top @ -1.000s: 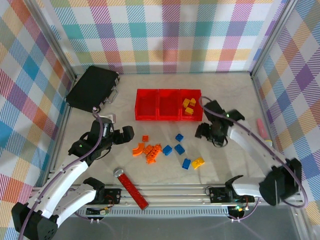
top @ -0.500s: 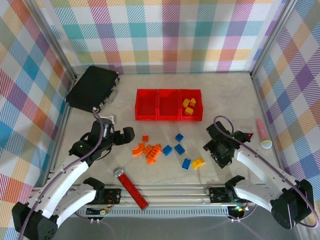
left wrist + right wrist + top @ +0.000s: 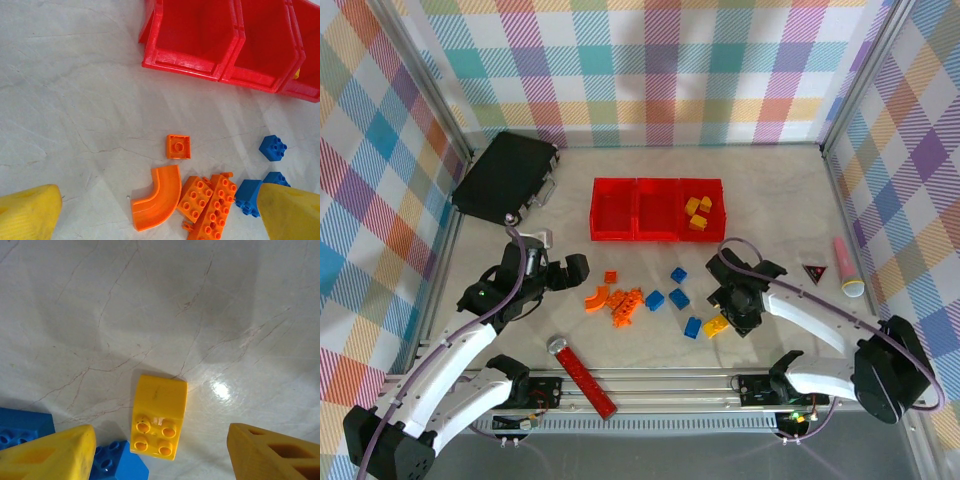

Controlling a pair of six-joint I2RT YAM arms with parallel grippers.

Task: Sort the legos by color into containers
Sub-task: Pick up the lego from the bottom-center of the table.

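The containers, three joined red bins (image 3: 618,235) (image 3: 180,67), stand at mid-table; the right one holds several yellow legos (image 3: 698,211). In front lie loose legos: an orange curved piece (image 3: 156,202), an orange square (image 3: 178,146), orange bricks (image 3: 625,302) (image 3: 212,200), blue bricks (image 3: 678,297) (image 3: 273,148) and one yellow brick (image 3: 716,325) (image 3: 159,415). My right gripper (image 3: 728,310) (image 3: 160,442) hovers open right over that yellow brick, a finger on each side, not touching. My left gripper (image 3: 572,268) (image 3: 157,200) stands wide open left of the orange pile.
A flat black case (image 3: 505,178) lies at the back left. A long red studded bar (image 3: 582,375) rests by the front rail. A pink pen-like object (image 3: 844,267) and a small dark triangle (image 3: 812,272) sit at the right. Blue bricks (image 3: 120,462) crowd the right gripper's left finger.
The right arm has swung from beside the right bin toward the front, then left over the yellow brick, its jaws narrowing slightly. The left arm has not moved.
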